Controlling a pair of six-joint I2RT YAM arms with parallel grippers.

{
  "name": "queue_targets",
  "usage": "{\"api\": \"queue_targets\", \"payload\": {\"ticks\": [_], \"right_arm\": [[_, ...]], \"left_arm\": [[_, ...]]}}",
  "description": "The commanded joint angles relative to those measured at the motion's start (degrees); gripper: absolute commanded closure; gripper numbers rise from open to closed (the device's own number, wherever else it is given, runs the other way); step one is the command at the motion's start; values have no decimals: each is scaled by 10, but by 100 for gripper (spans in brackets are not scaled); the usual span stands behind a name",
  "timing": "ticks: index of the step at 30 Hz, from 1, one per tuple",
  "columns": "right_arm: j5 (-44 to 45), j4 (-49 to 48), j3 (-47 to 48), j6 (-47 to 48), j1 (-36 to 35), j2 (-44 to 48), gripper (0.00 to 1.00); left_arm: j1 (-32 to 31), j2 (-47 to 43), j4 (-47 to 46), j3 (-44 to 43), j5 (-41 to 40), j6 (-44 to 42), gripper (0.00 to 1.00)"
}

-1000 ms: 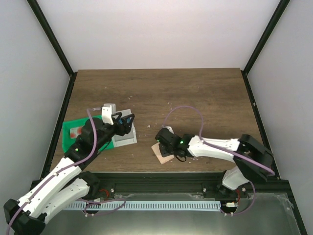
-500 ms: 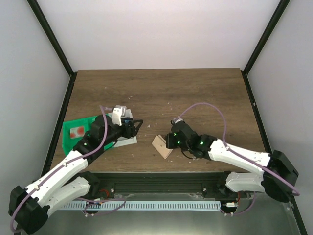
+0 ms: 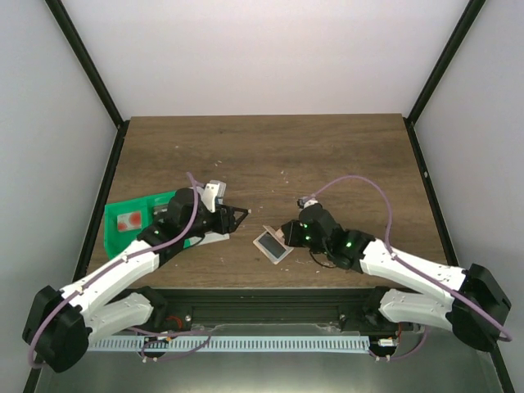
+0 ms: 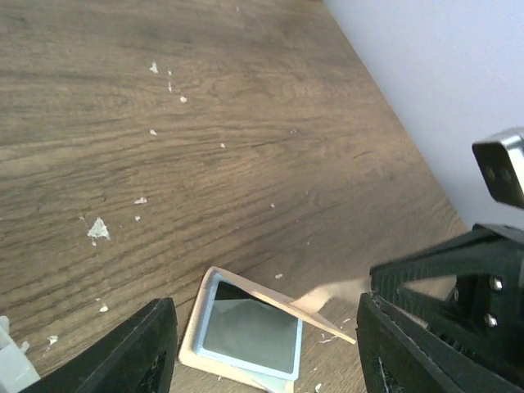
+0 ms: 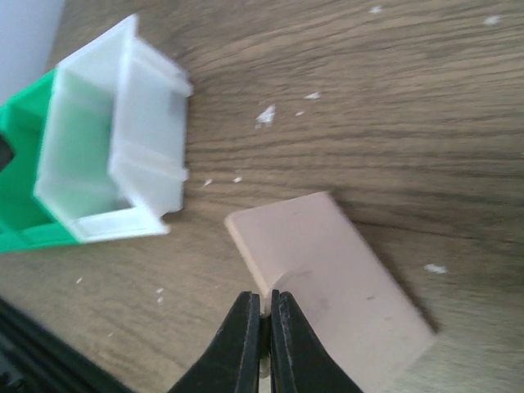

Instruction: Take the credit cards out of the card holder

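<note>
Table: card holder sits near the front edge between the arms, long axis diagonal. Right gripper is pinched tight on its tan flap, propping it open. Left gripper has jaws apart and empty, with the holder just ahead and centred between them. Inner panel looks blue-grey; can't tell if a card's inside.
</note>
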State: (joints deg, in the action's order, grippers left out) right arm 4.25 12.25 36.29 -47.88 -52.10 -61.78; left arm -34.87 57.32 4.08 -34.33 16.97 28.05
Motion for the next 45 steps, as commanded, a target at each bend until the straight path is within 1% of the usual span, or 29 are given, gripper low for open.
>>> {"api": "queue_targets", "payload": {"ticks": [1, 2, 4, 11, 16, 22, 25, 28, 31, 34, 36, 38, 42, 43, 45], "right_arm": [[21, 17, -13, 2, 51, 8, 99], [16, 24, -17, 6, 77, 9, 100], [12, 33, -23, 16, 104, 10, 100], [23, 53, -45, 32, 149, 4, 100], [11, 45, -72, 20, 163, -19, 100], [21, 70, -80, -3, 165, -51, 99], [25, 94, -65, -3, 165, -55, 88], [29, 128, -37, 0, 165, -45, 70], [20, 160, -1, 12, 165, -19, 63], [-11, 170, 41, 28, 165, 11, 62], [-62, 137, 48, 51, 164, 36, 62], [-124, 96, 50, 70, 163, 47, 64], [-234, 4, 28, 53, 156, 28, 69], [-250, -11, 26, 47, 152, 17, 70], [-239, -14, 29, 43, 140, 5, 72]], "left_arm": [[-3, 23, -22, -3, 35, 0, 39], [-2, 29, -24, -3, 39, 0, 40], [-2, 42, -25, -7, 46, 2, 41], [-5, 80, -27, -17, 74, -3, 47], [-13, 109, -37, -22, 92, 0, 50], [-44, 154, -59, -26, 100, -3, 50], [-48, 175, -78, -25, 113, 6, 50], [-49, 190, -98, -27, 124, 9, 51], [-48, 206, -108, -31, 129, 8, 52], [-48, 225, -124, -33, 145, 14, 53], [-49, 239, -144, -34, 166, 25, 54], [-49, 251, -155, -38, 177, 32, 54], [-48, 267, -173, -34, 165, 34, 57], [-49, 274, -182, -31, 167, 35, 58], [-49, 298, -206, -29, 188, 47, 60]]}}
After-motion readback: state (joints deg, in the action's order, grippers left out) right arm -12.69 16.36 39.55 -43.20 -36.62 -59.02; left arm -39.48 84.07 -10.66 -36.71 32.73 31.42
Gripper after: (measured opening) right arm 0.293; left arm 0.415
